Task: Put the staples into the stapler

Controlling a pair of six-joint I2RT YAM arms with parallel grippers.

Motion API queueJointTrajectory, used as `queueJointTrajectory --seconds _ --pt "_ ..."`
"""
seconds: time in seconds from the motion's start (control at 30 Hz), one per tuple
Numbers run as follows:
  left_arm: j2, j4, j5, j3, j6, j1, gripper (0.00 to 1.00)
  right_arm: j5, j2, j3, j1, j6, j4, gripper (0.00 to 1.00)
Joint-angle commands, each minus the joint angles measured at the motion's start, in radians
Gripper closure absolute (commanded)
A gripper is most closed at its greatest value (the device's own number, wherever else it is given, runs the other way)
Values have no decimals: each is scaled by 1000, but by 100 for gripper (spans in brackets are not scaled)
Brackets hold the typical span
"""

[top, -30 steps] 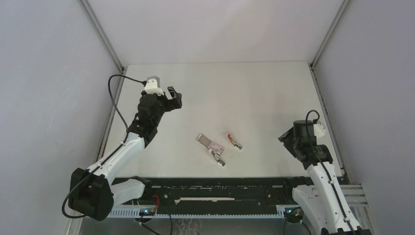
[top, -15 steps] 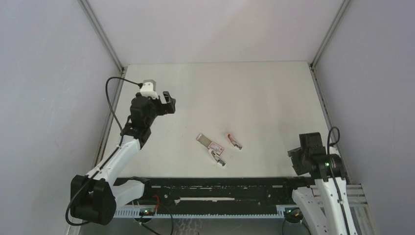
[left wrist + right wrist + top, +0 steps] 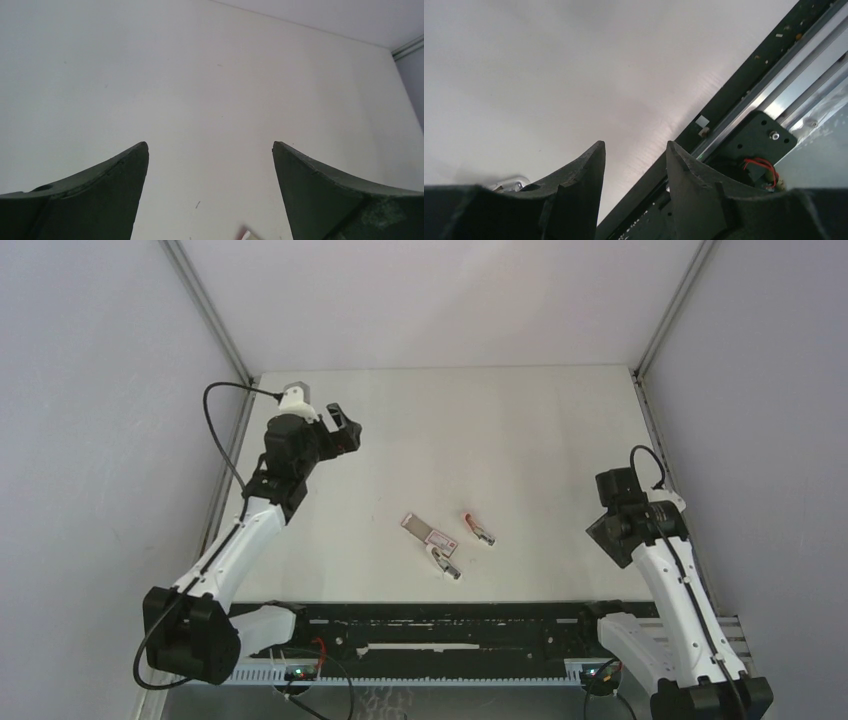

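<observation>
well, the stapler (image 3: pixel 430 536) lies opened out on the table (image 3: pixel 520 440), around the middle toward the near edge, with a small red piece (image 3: pixel 478 528) just right of it. left fingers (image 3: pixel 110 180) spread wide, far left, holding nothing. right fingers (image 3: pixel 579 175) narrowly parted, empty, near right.

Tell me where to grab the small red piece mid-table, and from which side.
Best grip the red piece at its middle, closing across its narrow width, straight down from above: it lies flat, slender and slanted on the table, apart from the pale piece beside it.
</observation>
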Motion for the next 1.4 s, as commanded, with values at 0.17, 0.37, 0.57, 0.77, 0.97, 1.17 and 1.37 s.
queueJointTrajectory --seconds 0.17,0.37,0.57,0.77,0.97,1.17,1.37 --pt "-71 -206 -185 24 -71 12 1 38 -5 -60 -40 -57 72 43" --pt "-162 -292 -301 -20 -171 62 0 -189 -81 -196 -216 -35 179 46" --pt "-138 -366 -296 -3 -130 82 0 -172 -50 -265 -238 29 162 55" --pt "-120 -367 -265 7 -93 86 1 -86 13 -257 -239 117 150 56" --pt "-30 -372 -123 71 60 25 6 -29 74 -245 -233 36 230 57" --pt "-18 -338 -113 64 99 -138 6 9 77 -196 -160 167 102 49" --pt "-75 -335 -114 14 116 -237 6 18 67 -221 -173 247 81 48"
